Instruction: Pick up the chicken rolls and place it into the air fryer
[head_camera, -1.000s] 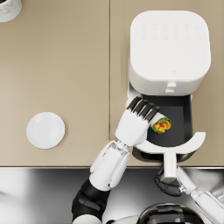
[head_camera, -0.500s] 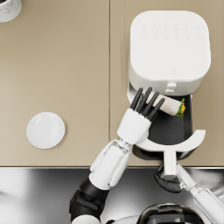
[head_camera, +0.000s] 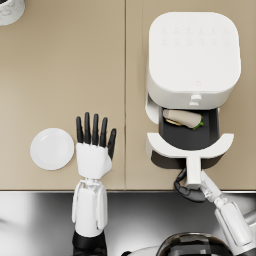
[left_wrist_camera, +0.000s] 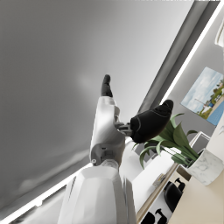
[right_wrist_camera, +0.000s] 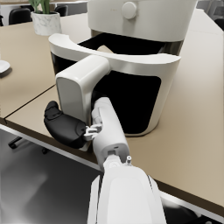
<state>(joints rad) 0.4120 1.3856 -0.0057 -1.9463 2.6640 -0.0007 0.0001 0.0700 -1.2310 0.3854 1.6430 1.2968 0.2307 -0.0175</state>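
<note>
Now placing done, drawer still to shut. Left to right: plate (head_camera: 51, 148) on tabletop (head_camera: 60, 75); left hand (head_camera: 93, 149) spread, empty, beside it; chicken roll (head_camera: 182, 118) inside air fryer (head_camera: 192, 60) drawer (head_camera: 189, 145); right hand (head_camera: 189, 190) gripping drawer handle (head_camera: 193, 171) at tabletop edge. Straight push inward next, path open.

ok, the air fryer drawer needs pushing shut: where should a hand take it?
By the drawer handle, from the robot's side: it juts out of the drawer front toward the table edge. The right hand already grips it there.
</note>
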